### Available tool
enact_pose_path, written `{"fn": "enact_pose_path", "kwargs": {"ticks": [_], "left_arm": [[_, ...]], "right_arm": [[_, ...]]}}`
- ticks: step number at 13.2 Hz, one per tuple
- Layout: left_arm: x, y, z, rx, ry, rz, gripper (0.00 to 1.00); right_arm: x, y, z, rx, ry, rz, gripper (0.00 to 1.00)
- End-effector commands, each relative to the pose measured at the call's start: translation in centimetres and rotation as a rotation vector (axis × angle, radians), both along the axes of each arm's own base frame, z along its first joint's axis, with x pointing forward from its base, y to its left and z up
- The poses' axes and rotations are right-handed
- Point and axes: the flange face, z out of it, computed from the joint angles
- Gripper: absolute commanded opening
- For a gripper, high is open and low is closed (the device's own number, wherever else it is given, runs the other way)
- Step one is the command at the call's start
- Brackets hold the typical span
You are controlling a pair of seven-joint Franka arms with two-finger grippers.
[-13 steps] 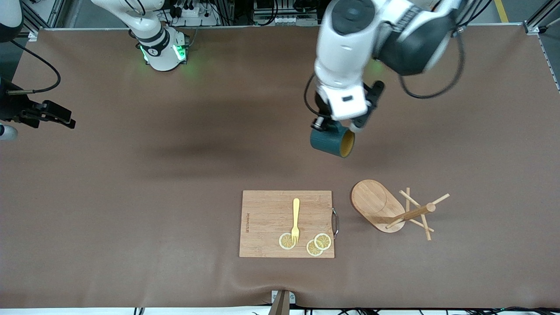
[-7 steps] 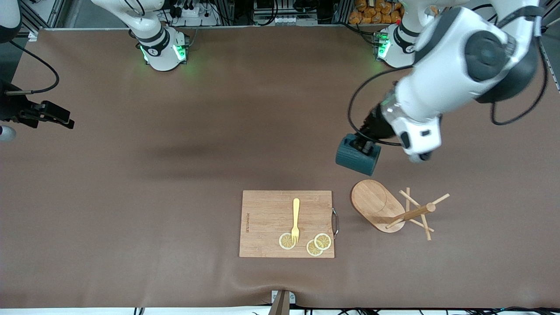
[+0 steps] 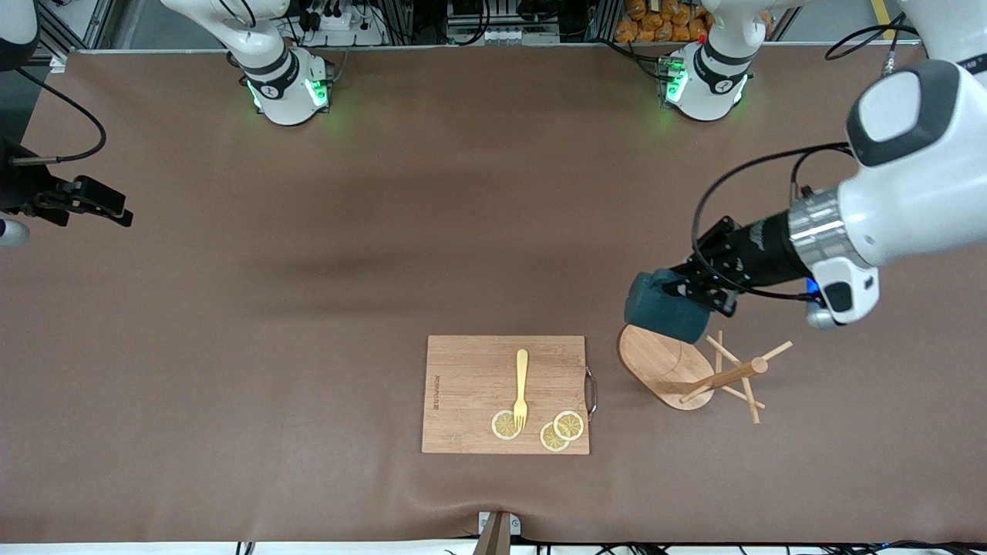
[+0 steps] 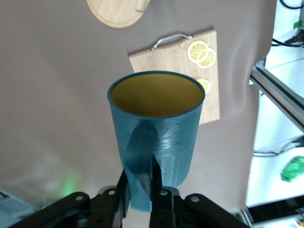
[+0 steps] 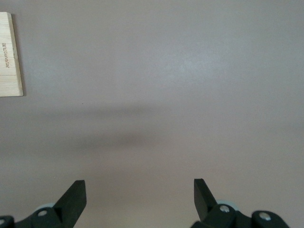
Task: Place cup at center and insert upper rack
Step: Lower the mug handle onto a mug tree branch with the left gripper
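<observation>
- Over the rack's base edge, toward the left arm's end of the counter (image 3: 231,347), the left gripper (image 3: 698,287) hangs in the air with its jaws clamped tight on the cup (image 3: 665,307).
- Cup is teal, tipped on its side in the front view; left wrist view shows its tan-yellow inside (image 4: 155,94) and the fingers (image 4: 156,183) pinching the handle (image 4: 141,156).
- Cup is off the counter, not at the center.
- Rack (image 3: 698,370) stands upright on the counter, oval base (image 3: 659,358) flat down, post (image 3: 729,376) rising with thin pegs (image 3: 732,362) sticking out.
- Board (image 3: 505,393) sits just beside the rack, toward the right arm's end, metal handle (image 3: 591,391) facing the rack base.
- On the board: yellow fork (image 3: 521,389), tines over one lemon slice (image 3: 505,425); two more slices (image 3: 561,431) overlap near the handle corner.
- Right gripper (image 5: 140,197) waits at the right arm's end of the counter, jaws spread wide, nothing between them, bare counter below; a board corner (image 5: 10,54) shows in its wrist view.
</observation>
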Motion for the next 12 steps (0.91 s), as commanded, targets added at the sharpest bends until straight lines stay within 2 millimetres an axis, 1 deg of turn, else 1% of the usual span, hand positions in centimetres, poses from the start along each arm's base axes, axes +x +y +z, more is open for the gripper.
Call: {"fn": "enact_pose_path", "kwargs": {"ticks": [1,4,5,7,9,11,12], "left_arm": [[1.4,2.8,-1.0,-0.128,0.012,0.036,0.0],[2.6,5.4,-2.2,-0.26,0.028,0.063,0.0],[2.8,5.5,-2.7,-0.28,0.035,0.063,0.0],[3.5,6.1,-4.6,-0.319,0.06,0.068,0.0],[4.3,8.1,-6.0,-0.384,0.066,0.091,0.0],[4.5,8.5,-6.4,-0.421,0.038,0.068,0.0],[4.7,8.9,-7.4,-0.427,0.044,0.068,0.0]], "right_arm": [[0.3,0.5,0.8,0.013,-0.011,0.001,1.0],[0.3,0.9,1.1,0.011,-0.014,0.009,1.0],[0.3,0.9,1.1,0.011,-0.014,0.009,1.0],[0.3,0.6,1.2,0.01,-0.021,0.004,1.0],[0.3,0.7,1.4,0.009,-0.024,0.006,1.0],[0.2,0.6,1.1,0.009,-0.02,0.006,1.0],[0.2,0.6,1.1,0.009,-0.018,0.006,1.0]]}}
